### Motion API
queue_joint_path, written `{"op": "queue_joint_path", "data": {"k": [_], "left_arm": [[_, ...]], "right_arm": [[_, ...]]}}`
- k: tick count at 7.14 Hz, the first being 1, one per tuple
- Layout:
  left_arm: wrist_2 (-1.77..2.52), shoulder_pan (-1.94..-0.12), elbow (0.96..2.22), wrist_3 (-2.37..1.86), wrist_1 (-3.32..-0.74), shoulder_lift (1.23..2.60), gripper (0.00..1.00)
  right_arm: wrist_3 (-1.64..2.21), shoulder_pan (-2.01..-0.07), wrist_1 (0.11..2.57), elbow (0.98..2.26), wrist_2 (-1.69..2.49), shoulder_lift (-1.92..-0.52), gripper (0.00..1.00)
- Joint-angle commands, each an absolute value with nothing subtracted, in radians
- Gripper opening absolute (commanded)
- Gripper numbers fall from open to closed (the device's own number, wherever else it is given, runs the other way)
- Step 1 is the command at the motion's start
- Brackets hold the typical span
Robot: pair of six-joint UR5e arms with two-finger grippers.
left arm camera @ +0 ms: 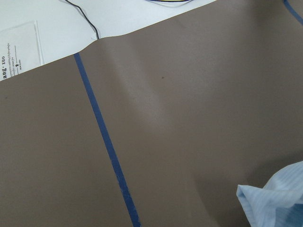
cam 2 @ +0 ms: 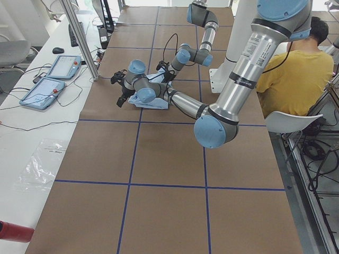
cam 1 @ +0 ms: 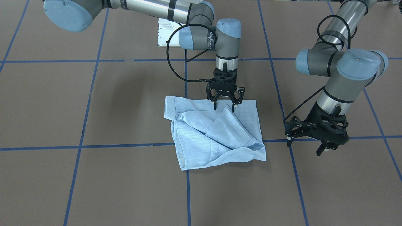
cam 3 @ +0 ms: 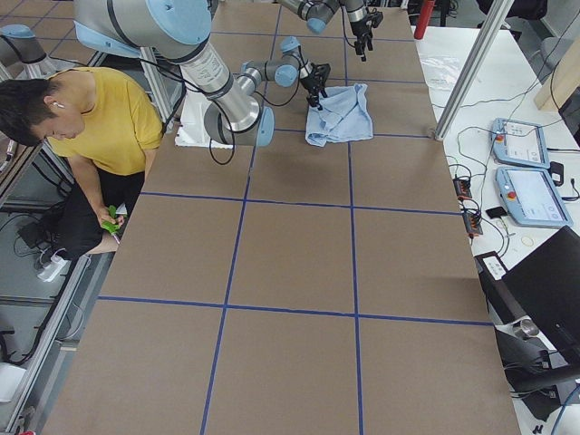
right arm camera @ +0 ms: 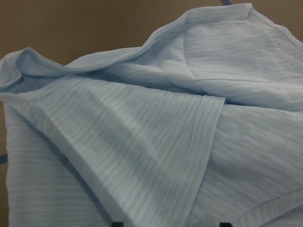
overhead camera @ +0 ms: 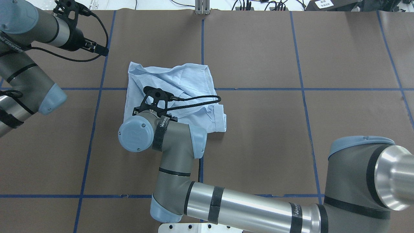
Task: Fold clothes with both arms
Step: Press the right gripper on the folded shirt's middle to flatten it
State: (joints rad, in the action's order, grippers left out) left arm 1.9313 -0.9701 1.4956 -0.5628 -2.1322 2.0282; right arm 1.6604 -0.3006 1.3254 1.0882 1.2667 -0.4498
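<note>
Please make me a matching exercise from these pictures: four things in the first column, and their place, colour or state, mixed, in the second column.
1. right gripper
2. left gripper
3. shirt
4. tape lines

A. dark blue, forming a grid
B. open, over bare table beside the shirt
C. open, above the shirt's edge
D. light blue, lying partly folded

Pairs: 1-C, 2-B, 3-D, 4-A.

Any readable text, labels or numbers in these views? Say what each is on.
"ang. zuo": cut-off print on the clear plastic bag, left wrist view; the smaller lines beside it are unreadable.
White lettering on the black band of the right arm: starts "WA", rest blurred.
White label at the overhead view's top right: too small to read.
</note>
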Motion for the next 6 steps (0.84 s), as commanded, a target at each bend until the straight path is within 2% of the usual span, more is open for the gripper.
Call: {"op": "queue_joint_path", "data": {"k": [1,2,3,6], "left_arm": [[1.931,-0.971,1.496,-0.564,-2.134,2.028,1.00],[1.931,-0.971,1.496,-0.565,-2.134,2.028,1.00],[1.931,-0.971,1.496,-0.565,-2.134,2.028,1.00],[1.931,-0.971,1.499,-0.566,-2.134,2.023,1.00]], "right_arm": [[1.695,-0.293,1.324,1.088,1.266,-0.448,0.49],[1.697,-0.293,1.324,1.088,1.266,-0.446,0.28],[1.703,-0.293,1.324,1.088,1.266,-0.445,0.01],[1.715,-0.322,1.318,1.094,1.269,-0.436,0.00]]}}
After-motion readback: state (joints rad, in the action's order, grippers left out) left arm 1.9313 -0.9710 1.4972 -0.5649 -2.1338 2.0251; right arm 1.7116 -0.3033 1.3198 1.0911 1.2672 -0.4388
